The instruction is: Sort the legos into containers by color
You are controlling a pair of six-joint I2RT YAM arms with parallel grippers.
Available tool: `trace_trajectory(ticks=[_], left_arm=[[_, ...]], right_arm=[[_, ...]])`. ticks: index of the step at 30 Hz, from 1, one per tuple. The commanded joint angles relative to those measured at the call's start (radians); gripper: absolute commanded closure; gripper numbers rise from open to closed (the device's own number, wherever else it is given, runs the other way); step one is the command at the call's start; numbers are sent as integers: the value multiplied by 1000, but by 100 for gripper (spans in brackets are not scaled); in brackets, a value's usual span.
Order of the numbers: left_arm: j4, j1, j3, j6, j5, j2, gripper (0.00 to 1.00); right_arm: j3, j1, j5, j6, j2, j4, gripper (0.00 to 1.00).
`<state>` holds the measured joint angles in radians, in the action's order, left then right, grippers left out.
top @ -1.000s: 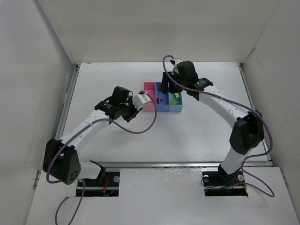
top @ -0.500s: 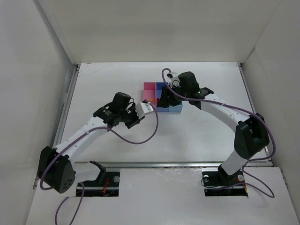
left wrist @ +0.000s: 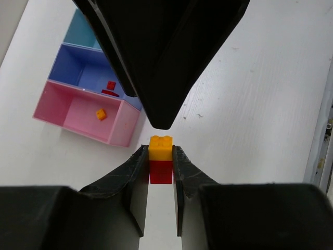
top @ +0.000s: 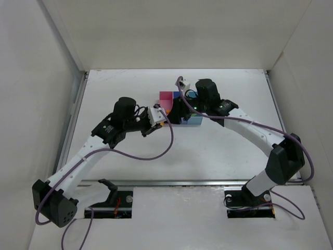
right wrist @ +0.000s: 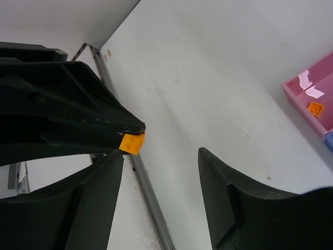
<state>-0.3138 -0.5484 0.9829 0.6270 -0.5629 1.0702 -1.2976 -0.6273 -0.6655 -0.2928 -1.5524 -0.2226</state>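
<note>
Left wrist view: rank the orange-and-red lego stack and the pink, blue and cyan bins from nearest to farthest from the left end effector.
1. lego stack: clamped in the left end effector, centre of view.
2. pink bin: up and to the left, the closest bin.
3. blue bin: just beyond the pink one.
4. cyan bin: farthest, at the top left.

Robotics lab test cell. White panels [top: 36, 78] enclosing white table [top: 218, 151]; left arm [top: 86, 153], right arm [top: 250, 127] standing bolted at near edge; purple cables [top: 148, 158] trailing.
</note>
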Motion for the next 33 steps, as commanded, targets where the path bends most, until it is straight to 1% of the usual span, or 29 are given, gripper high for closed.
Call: trace_trajectory(ticks=[1, 4, 5, 7, 8, 9, 10, 11, 12, 13, 15, 16, 17, 20, 23, 24, 26, 27, 28, 30, 33], left_arm=[[7, -2, 46, -27, -54, 4, 100], [-2, -2, 46, -27, -45, 34, 100], [-37, -2, 59, -27, -28, 54, 100], [-94, -2, 68, -27, 30, 112, 100], [-125, -2, 68, -27, 58, 182, 100], [-183, -11, 68, 8, 127, 218, 100], [-200, -12, 57, 8, 167, 250, 100], [-215, -12, 45, 25, 199, 302, 100], [-228, -22, 24, 37, 221, 321, 100], [-228, -22, 10, 55, 245, 330, 100], [-200, -31, -25, 68, 245, 330, 100], [-186, -44, -41, 77, 245, 330, 100], [-170, -44, -55, 88, 245, 330, 100], [-101, -68, -110, 97, 245, 356, 100], [-91, -87, -122, 68, 233, 407, 99], [-79, -87, -122, 59, 233, 419, 95], [-39, -87, -134, 30, 233, 439, 92], [-21, -87, -147, 16, 251, 453, 92], [-2, -87, -147, 4, 262, 453, 90], [9, -87, -156, -7, 262, 479, 88], [19, -87, -156, -18, 262, 490, 82]], right_arm=[[-43, 3, -48, -19, 2, 54, 35], [-43, 3, -14, -19, 2, 54, 35], [-43, 3, 1, -29, 2, 54, 35], [-34, 30, 78, -54, 12, 34, 35], [-19, 43, 110, -81, 12, 23, 35], [-19, 57, 144, -95, 23, -7, 35], [-3, 86, 221, -109, 32, -27, 35], [9, 101, 263, -123, 32, -49, 35], [9, 115, 306, -134, 41, -75, 35], [9, 138, 372, -144, 41, -122, 35], [9, 150, 455, -144, 54, -168, 35], [9, 150, 455, -144, 63, -181, 35], [9, 150, 505, -144, 63, -195, 35], [-12, 150, 582, -144, 63, -230, 35], [-22, 150, 583, -135, 75, -230, 35], [-22, 150, 592, -135, 86, -230, 35], [-22, 150, 601, -126, 95, -230, 35], [-22, 150, 612, -126, 95, -230, 35], [-22, 150, 612, -126, 95, -230, 35], [-22, 150, 612, -117, 104, -230, 35], [-22, 159, 612, -117, 104, -230, 35]])
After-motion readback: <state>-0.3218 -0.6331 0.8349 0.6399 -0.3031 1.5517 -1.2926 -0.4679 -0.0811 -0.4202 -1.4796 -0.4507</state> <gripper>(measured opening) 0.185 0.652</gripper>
